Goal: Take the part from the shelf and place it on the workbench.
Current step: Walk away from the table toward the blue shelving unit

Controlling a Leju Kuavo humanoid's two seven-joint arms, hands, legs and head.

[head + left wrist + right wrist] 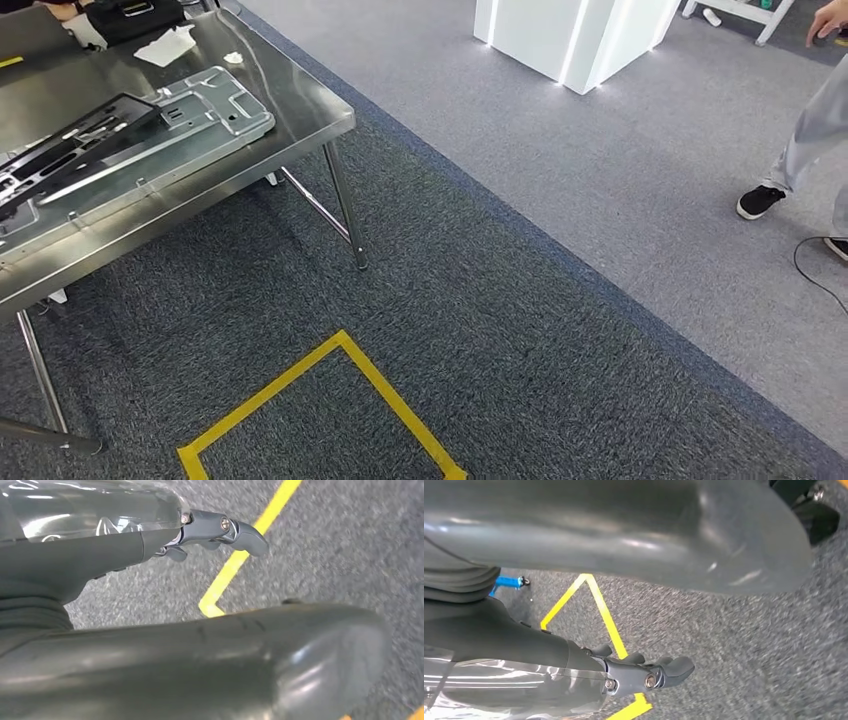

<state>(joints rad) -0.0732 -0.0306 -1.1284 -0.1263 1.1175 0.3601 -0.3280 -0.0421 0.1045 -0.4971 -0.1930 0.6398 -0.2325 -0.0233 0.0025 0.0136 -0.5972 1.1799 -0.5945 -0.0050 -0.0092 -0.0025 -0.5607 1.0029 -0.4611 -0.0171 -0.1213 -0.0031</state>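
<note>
Parts lie on the steel workbench off to the robot's left: a long black part rests across a silvery stamped metal panel, both flat on the tabletop, the panel's corner near the bench's edge. White scraps of cloth or paper sit farther back on the same top.

Neither hand is anywhere near them. Seen from its wrist, the left hand hangs over the dark carpet with its dark fingers loosely bent and apart from the thick thumb, nothing between them. The right hand hangs the same way, fingers spread a little, holding and touching nothing.

Yellow tape marks a square corner on the grey carpet beside the bench legs. Farther off stands a white lit pedestal, and a person's leg and black shoe show near a thin black cable.
</note>
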